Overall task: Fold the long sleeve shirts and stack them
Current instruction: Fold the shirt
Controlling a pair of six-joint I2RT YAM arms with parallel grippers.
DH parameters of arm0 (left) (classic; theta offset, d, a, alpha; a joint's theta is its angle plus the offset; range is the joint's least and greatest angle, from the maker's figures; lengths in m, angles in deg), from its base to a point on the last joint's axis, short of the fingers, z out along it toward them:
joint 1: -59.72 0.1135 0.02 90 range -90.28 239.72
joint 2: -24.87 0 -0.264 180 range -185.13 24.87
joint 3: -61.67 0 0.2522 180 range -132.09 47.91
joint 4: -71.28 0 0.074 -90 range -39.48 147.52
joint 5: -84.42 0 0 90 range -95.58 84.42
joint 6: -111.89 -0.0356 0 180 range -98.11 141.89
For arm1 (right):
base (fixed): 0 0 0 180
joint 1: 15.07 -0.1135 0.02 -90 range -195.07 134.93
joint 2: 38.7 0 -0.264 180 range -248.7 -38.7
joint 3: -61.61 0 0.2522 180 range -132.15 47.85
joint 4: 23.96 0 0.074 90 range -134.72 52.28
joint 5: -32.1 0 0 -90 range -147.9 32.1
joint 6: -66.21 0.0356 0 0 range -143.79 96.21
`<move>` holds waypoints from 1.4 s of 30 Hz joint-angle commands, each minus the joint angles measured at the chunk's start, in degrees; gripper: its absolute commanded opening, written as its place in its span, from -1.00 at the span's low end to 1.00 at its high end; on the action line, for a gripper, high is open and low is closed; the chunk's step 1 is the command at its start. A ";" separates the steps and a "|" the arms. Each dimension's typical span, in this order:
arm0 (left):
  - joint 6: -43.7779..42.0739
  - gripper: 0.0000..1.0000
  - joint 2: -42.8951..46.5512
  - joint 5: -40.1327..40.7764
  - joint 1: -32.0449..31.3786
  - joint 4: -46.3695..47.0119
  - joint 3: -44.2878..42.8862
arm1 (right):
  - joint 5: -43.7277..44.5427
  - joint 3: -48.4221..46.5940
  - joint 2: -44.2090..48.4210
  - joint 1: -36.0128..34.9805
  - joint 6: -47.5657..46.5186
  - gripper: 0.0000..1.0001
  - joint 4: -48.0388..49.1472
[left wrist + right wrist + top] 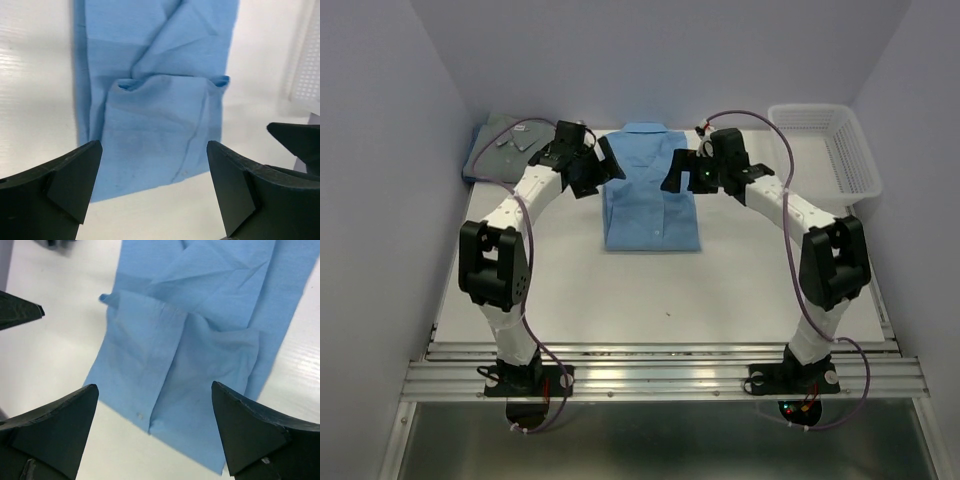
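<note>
While it lies folded into a neat rectangle at the back-centre of the table [670, 295], the sky-blue shirt [650, 210] sits flat, collar at the far end, bottom edge toward the arms. Both wrist cams show one end of it close up, w/ overlapping folded layers and a few creases. At the far-left back corner the grey-blue shirt [505, 142] lies folded too, collar showing, well apart from the first, so the two aren't stacked. The left gripper [605, 168] hovers at the sky-blue shirt's left edge, near the collar end, jaws spread wide w/ nothing btwn them; its cam looks past both black fingers onto loose cloth. The right gripper [677, 172] mirrors it at the shirt's right edge, likewise gaping and holding nothing, blue fabric in plain view below the gap. No fingertip touches the cloth. Each wrist cam catches a bit of the other arm's black finger at the frame edge. A white mesh basket [808, 110] stands at the back right, apart from the shirt.
</note>
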 commanded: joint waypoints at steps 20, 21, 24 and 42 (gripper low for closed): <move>-2.07 0.97 -15.12 -17.11 -4.52 9.25 -4.65 | -20.61 11.69 -7.95 3.10 4.95 1.00 38.14; -1.72 0.97 -15.47 -17.11 -3.73 9.60 -3.94 | -20.87 10.29 -9.18 3.10 5.13 1.00 38.40; -2.15 0.97 -16.88 -17.29 -1.35 10.83 -2.18 | -18.51 7.48 -13.75 3.10 5.22 1.00 38.76; -6.73 0.97 -19.87 -14.39 1.82 4.94 -2.71 | -7.68 8.67 -17.99 4.77 2.31 1.00 30.49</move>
